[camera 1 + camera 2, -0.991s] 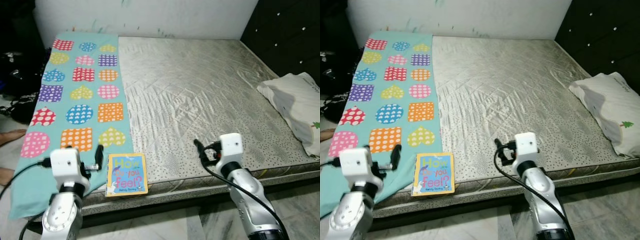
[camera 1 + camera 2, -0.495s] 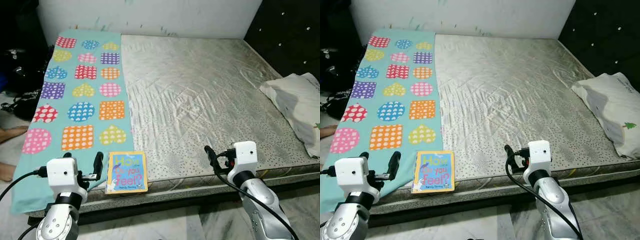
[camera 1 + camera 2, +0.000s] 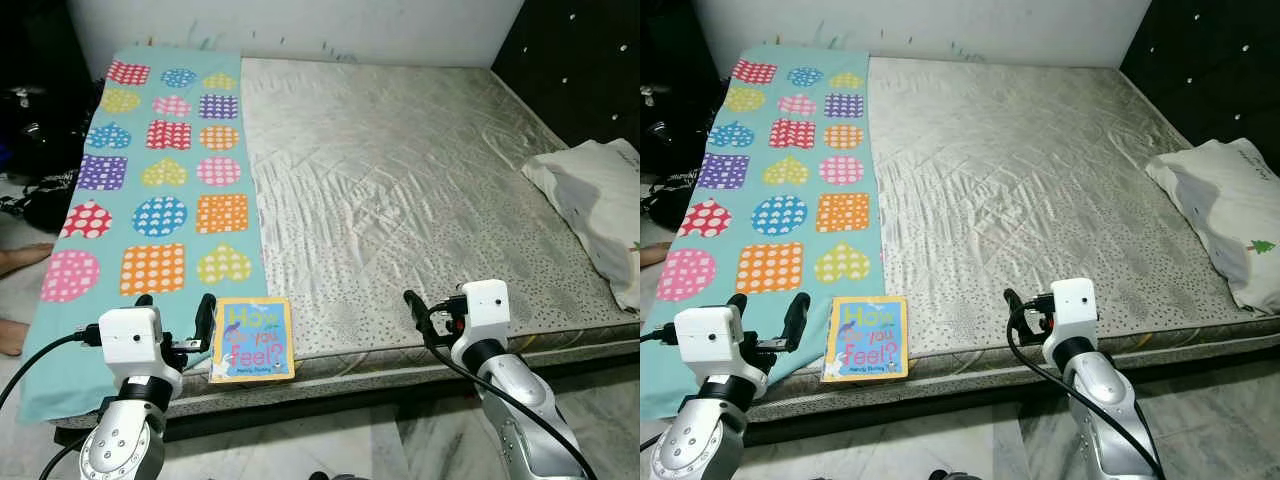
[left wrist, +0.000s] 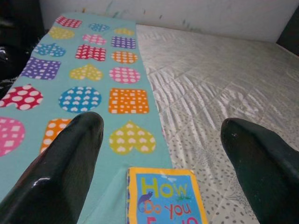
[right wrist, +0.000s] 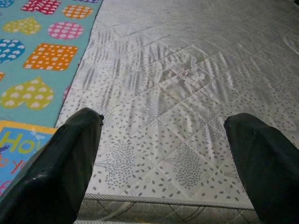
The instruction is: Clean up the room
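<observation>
Clearly the flat yellow-bordered children's board book (image 3: 252, 340) lies at the silver mattress's (image 3: 420, 200) near edge, just right of the released left hand (image 3: 172, 322); a clumsy pinch could nudge it off.

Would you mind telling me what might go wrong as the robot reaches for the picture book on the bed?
The book lies at the mattress edge, partly on the blanket; a nudge from the open left gripper might tip it to the floor. Lying flat, it may slip from the fingers, or they could catch the blanket too.
</observation>
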Controlling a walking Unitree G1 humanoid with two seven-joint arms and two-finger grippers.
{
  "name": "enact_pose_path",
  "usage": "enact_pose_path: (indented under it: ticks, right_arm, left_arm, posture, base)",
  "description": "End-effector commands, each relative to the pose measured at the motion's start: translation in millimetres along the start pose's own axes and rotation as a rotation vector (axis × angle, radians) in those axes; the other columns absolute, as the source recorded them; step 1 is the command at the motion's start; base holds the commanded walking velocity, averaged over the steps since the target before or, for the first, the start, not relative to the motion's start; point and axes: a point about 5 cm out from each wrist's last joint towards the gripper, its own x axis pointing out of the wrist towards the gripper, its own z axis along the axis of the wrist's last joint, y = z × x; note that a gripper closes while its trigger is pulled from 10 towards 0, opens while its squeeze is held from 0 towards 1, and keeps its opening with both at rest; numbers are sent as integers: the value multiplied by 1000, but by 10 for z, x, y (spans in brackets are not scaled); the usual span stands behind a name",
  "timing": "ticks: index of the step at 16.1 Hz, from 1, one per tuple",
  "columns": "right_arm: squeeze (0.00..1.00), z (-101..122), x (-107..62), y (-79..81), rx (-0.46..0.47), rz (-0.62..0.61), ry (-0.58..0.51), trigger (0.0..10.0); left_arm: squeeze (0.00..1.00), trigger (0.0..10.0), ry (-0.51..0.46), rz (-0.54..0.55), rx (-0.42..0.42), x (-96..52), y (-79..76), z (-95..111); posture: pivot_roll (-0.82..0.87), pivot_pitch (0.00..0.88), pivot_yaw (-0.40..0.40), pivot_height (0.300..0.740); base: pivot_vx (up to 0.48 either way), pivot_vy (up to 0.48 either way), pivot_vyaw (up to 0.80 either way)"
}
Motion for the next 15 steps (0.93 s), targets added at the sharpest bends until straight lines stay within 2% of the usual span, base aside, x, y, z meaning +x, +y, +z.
enact_pose_path:
  ticks: [1, 15]
  right_arm:
    - [0, 20, -9, -11, -12, 4, 2, 10000]
    - [0, 33, 28, 13, -21, 12, 0, 10000]
  left_arm:
    - [0, 10000, 10, -16, -7, -18, -24, -3]
    - [0, 10000, 9, -29, -9, 33, -58, 5]
  posture:
    - [8, 147, -119, 740]
    - [4, 146, -118, 740]
  base:
    - [0, 0, 0]
    - [0, 0, 0]
